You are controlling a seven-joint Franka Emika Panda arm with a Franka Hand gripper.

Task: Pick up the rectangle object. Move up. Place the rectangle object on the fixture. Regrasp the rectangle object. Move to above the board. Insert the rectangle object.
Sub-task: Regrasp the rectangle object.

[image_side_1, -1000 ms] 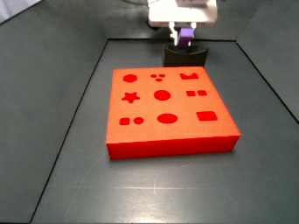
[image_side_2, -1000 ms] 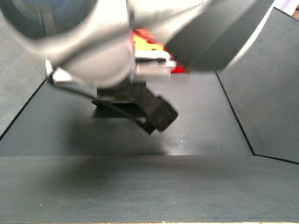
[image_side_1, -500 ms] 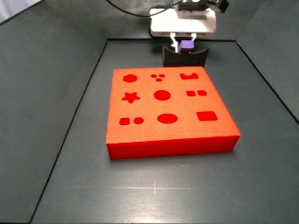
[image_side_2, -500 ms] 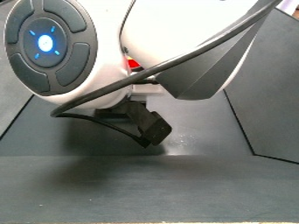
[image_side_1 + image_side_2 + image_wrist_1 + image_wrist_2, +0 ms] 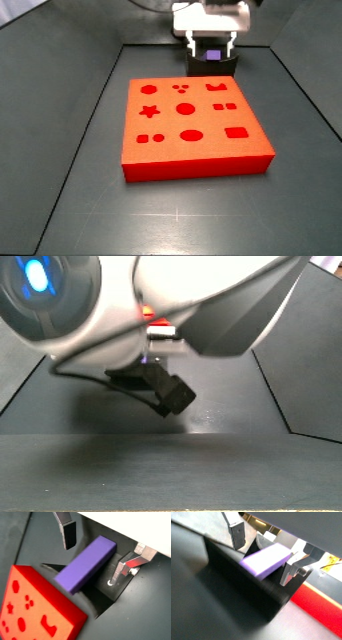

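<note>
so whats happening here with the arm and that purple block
The rectangle object is resting on the fixture, beyond the far edge of the board. The gripper hangs right over it, open, with one finger on either side of the block and gaps showing. Nothing has gone into the board's cutouts.

The dark grey floor [image 5: 80,200] carries the red board [image 5: 194,125] and, just behind it under the gripper [image 5: 213,45], the fixture [image 5: 211,66].

White glossy arm housing [image 5: 201,301], blue-lit ring (glowing), silver jaws
</note>
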